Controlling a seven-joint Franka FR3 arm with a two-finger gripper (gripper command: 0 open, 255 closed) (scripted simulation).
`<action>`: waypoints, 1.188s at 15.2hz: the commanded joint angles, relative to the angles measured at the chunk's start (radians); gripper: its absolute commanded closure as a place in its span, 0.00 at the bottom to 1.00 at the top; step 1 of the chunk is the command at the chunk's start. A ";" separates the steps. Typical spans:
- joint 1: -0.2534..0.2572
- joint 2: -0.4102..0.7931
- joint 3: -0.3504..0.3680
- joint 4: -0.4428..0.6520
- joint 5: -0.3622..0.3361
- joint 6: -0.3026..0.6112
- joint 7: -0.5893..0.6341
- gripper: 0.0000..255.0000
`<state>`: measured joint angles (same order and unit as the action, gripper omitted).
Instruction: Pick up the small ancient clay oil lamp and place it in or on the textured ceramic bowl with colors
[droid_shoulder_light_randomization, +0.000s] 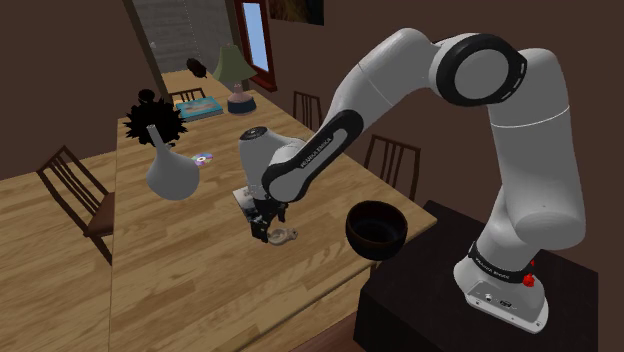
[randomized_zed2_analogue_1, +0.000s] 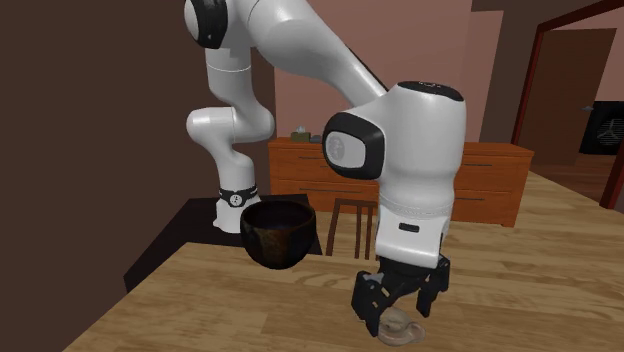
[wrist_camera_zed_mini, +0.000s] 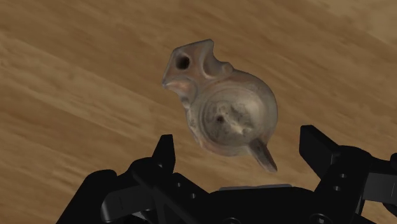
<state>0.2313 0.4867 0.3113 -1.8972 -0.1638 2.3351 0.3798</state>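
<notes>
Wood-grain table holds oil lamp and dark bowl amid brown walls.

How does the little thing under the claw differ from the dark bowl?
The lamp is pale tan; the bowl is dark brown. The lamp is far smaller, flat and closed on top; the bowl is deep and open. The lamp lies under the open gripper; the bowl stands apart. Both rest on the wooden table.
</notes>
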 joint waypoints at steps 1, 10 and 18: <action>0.003 0.017 -0.005 -0.004 -0.007 0.021 0.004 0.00; 0.006 0.032 -0.008 -0.006 -0.013 0.037 0.008 0.00; 0.006 0.031 -0.009 -0.006 -0.013 0.037 0.007 1.00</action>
<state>0.2371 0.5174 0.3030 -1.9027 -0.1765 2.3729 0.3868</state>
